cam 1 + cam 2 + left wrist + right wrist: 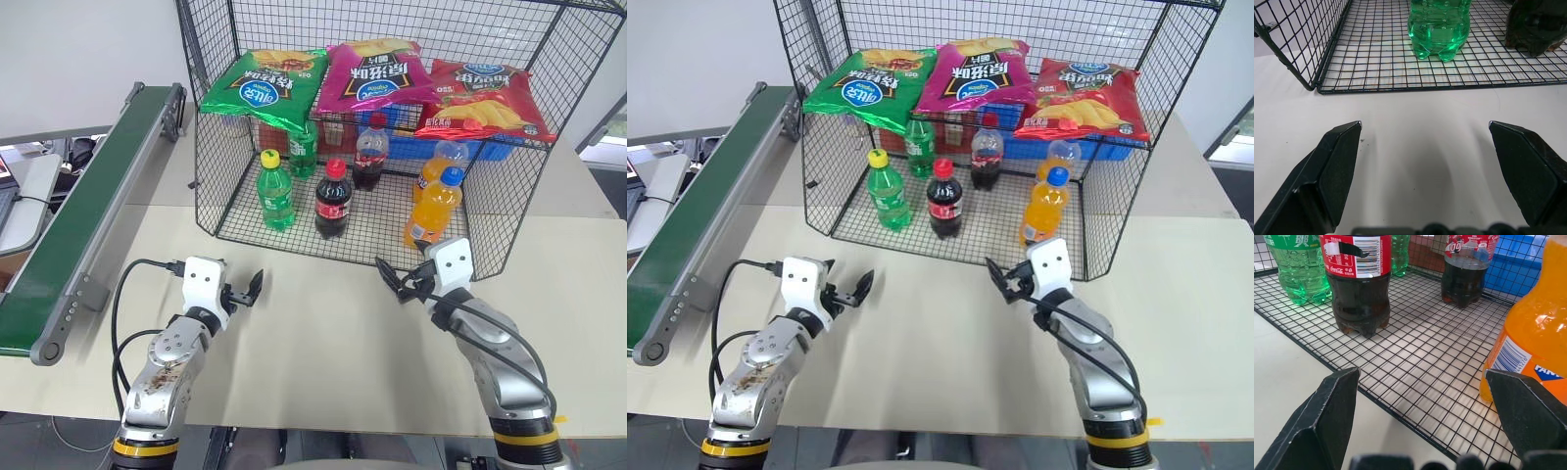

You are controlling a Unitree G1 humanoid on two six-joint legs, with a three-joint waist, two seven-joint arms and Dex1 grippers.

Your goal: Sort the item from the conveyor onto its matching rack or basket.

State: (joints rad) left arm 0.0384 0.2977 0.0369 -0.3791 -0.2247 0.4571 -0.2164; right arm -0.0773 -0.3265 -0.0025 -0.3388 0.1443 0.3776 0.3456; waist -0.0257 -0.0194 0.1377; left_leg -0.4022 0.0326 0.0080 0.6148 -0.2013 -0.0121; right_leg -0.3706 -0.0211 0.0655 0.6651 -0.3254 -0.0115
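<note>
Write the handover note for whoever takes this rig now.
Left gripper: jaws open, holding nothing, over the table in front of the rack.
Right gripper: jaws open, holding nothing, by the rack's front edge near the orange bottle.
Pink bag: lies on the rack's upper shelf between the green bag and the red bag.
Conveyor: no item on the visible belt.
Done: pink bag is on the rack.
Left: nothing visible.

Bottles [333, 199] crowd the rack [245, 230] floor (table [323, 343] before it bare).

Bright, even light; soft shadows
</note>
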